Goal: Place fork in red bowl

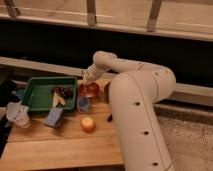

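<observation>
The red bowl (88,89) sits on the wooden table (60,145) just right of the green tray. My gripper (88,80) is at the end of the white arm, right above the bowl's far rim. The fork is not visible; it may be hidden by the gripper or lie in the bowl. A small blue cup (83,104) stands just in front of the bowl. The purple bowl (107,90) is mostly hidden behind my arm.
A green tray (35,92) holds dark and tan items. An orange fruit (88,124) lies mid-table. A blue sponge (53,117) and a crumpled white bag (17,114) sit at the left. A black-handled utensil (109,118) peeks out by my arm.
</observation>
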Controlling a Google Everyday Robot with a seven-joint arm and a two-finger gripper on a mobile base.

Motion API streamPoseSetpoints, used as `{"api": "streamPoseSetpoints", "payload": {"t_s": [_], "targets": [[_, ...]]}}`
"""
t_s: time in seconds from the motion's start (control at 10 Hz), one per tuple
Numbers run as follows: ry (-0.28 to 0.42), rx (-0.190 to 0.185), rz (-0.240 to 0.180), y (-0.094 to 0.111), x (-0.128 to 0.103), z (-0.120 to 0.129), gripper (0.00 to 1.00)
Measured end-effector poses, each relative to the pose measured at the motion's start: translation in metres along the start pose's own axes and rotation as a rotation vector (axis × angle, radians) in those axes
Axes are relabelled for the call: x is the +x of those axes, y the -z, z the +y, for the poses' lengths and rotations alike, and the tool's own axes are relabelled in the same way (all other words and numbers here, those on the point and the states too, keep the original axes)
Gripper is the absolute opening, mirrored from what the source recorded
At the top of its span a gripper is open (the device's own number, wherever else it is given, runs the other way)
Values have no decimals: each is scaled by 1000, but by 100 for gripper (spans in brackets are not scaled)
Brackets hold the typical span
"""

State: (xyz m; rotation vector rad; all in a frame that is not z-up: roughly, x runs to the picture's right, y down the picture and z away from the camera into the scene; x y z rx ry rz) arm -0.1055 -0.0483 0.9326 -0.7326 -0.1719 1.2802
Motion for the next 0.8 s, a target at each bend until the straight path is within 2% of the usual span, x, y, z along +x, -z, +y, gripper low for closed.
{"api": "streamPoseSetpoints", "payload": {"t_s": [0.1,0.3,0.8], "targets": [[-14,-2,1,-1,5,-3,71],[-42,-9,2,-2,13,-8,80],[-52,-13,1,-2,15,-9,80]]}}
